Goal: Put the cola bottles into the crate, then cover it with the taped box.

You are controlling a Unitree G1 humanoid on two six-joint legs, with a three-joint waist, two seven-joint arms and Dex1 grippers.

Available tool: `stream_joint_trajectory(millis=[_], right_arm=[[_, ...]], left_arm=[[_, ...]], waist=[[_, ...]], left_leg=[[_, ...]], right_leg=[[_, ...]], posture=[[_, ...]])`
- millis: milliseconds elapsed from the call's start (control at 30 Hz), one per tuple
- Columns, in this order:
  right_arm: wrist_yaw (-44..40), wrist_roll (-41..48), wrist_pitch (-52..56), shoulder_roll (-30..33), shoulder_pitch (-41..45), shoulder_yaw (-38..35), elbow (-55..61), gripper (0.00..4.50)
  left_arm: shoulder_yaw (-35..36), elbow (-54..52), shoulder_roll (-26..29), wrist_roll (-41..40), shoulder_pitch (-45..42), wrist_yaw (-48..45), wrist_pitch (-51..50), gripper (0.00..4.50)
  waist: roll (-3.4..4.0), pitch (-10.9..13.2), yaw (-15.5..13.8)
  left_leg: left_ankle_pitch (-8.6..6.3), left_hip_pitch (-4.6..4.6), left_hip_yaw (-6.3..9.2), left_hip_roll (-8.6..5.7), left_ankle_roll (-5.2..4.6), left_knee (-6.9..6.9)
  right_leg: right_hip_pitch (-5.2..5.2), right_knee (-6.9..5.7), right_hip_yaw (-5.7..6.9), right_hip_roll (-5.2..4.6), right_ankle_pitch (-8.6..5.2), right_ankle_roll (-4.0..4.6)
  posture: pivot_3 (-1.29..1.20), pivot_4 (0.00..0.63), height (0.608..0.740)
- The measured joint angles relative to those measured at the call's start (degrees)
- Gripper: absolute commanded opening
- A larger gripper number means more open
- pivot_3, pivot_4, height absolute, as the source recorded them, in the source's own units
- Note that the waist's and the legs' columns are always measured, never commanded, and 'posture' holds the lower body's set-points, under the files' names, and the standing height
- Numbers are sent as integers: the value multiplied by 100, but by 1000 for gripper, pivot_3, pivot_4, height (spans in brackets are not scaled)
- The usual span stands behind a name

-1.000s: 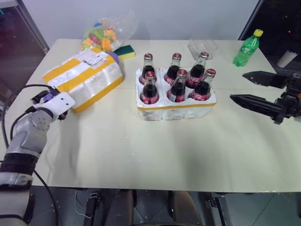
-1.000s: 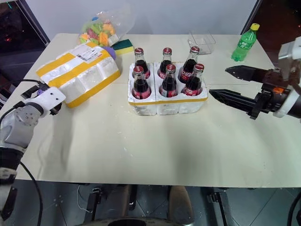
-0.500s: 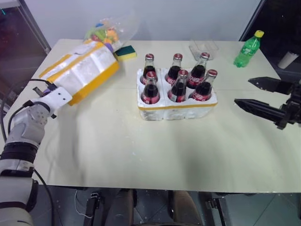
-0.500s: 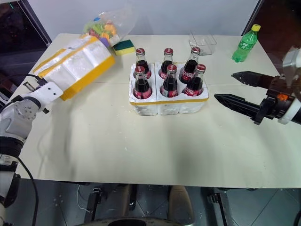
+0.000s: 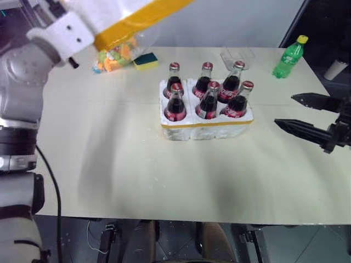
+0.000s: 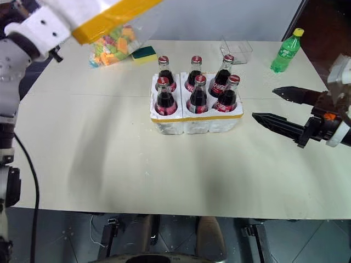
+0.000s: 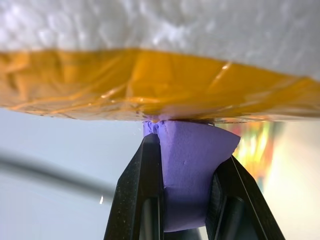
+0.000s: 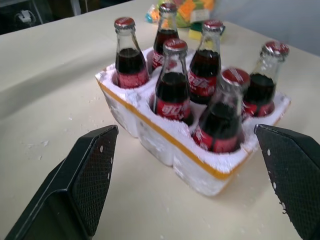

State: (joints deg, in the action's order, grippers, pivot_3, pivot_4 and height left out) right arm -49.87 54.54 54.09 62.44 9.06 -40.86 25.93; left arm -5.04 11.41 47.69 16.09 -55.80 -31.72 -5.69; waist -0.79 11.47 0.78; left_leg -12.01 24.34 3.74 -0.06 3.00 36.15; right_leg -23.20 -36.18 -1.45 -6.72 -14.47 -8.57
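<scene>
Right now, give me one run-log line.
cola bottles: six in crate | left gripper: shut on taped box tab, lifted | right gripper: open

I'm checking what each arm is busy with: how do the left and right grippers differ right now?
The left gripper is shut, its fingers pinching a purple tab under the taped box, held above the table. The right gripper is open and holds nothing, hanging beside the crate of cola bottles. Both have two black fingers.
</scene>
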Motion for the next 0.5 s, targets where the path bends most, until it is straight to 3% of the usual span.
stream_joint_trajectory(millis=[133,500], right_arm=[[32,-29,-24,-14,-9,45,-18,4500],[391,39,-27,-238,-277,-28,227,4500]], left_arm=[[-592,-485,-516,-37,92,-615,-227,452],[-781,-1517,-457,243,332,-1401,-518,452]], waist=[[-5,3,31],[-5,3,-19]], left_leg=[[0,4,-1,0,0,5],[0,4,3,0,-1,8]], right_leg=[[-1,2,-3,2,0,0],[3,2,-2,3,-1,0]], posture=[[0,150,739],[0,150,739]])
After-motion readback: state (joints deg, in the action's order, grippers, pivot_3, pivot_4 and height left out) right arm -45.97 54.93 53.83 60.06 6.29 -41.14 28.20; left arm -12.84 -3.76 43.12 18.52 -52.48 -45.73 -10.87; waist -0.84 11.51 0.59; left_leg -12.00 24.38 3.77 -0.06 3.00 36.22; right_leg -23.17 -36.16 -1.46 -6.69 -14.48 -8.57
